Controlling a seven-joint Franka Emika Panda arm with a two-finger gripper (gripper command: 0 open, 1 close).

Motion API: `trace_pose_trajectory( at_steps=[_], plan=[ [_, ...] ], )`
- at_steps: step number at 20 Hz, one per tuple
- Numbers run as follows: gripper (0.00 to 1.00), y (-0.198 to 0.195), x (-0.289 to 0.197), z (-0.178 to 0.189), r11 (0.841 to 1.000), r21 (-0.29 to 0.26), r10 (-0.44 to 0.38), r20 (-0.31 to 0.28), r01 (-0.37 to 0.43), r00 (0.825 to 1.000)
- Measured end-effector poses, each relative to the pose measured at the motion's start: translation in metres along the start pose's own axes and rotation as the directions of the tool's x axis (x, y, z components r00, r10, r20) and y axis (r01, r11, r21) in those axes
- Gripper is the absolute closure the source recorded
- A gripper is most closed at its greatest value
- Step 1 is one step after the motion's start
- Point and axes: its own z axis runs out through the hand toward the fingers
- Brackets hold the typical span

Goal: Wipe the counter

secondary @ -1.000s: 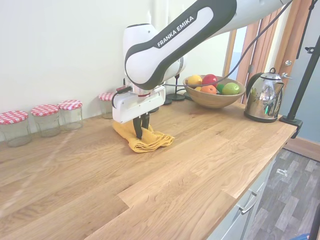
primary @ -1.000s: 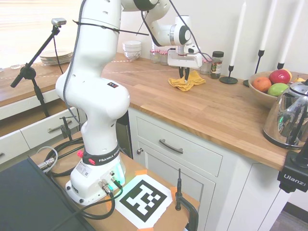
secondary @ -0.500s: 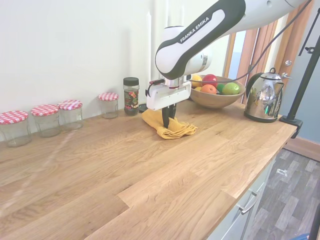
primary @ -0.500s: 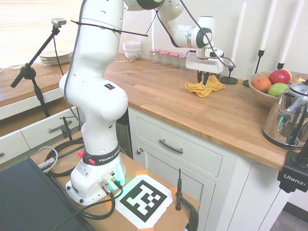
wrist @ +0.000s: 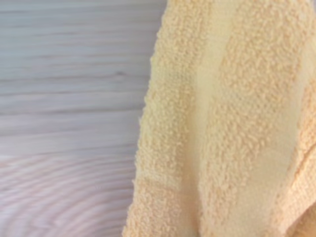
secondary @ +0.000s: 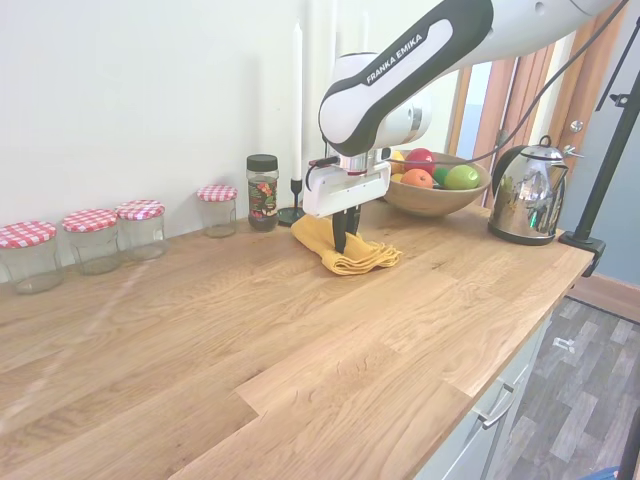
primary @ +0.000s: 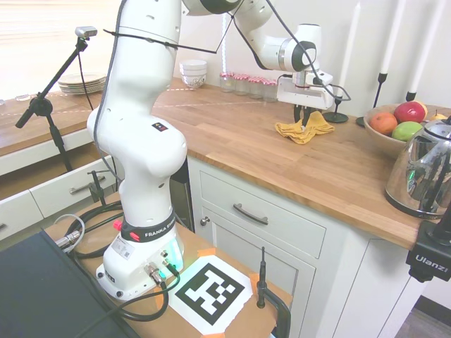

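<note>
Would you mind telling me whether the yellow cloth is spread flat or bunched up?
Bunched up: the yellow cloth lies in rumpled folds on the counter, gripper pressed into it.

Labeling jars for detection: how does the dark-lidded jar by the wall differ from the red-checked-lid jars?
The dark-lidded jar is taller and narrower, with a plain black lid; the red-checked-lid jars are squat, with gingham lids. It looks filled with dark, mottled contents; they look clear. It stands close to the yellow cloth; they stand farther off. All stand upright on the counter along the wall.
</note>
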Motion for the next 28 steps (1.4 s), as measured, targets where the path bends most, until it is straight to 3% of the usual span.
trace_pose_trajectory(
  at_steps=[8,12,28],
  plan=[
    [1.0,0.002,0.001,0.002,1.0,0.003,-0.004,-0.001,0.004,1.0],
    [1.0,-0.016,-0.016,0.002,0.999,0.005,-0.04,-0.011,0.04,0.999],
    [1.0,-0.171,-0.214,-0.008,0.979,-0.004,-0.201,-0.082,0.202,0.976]
  ],
)
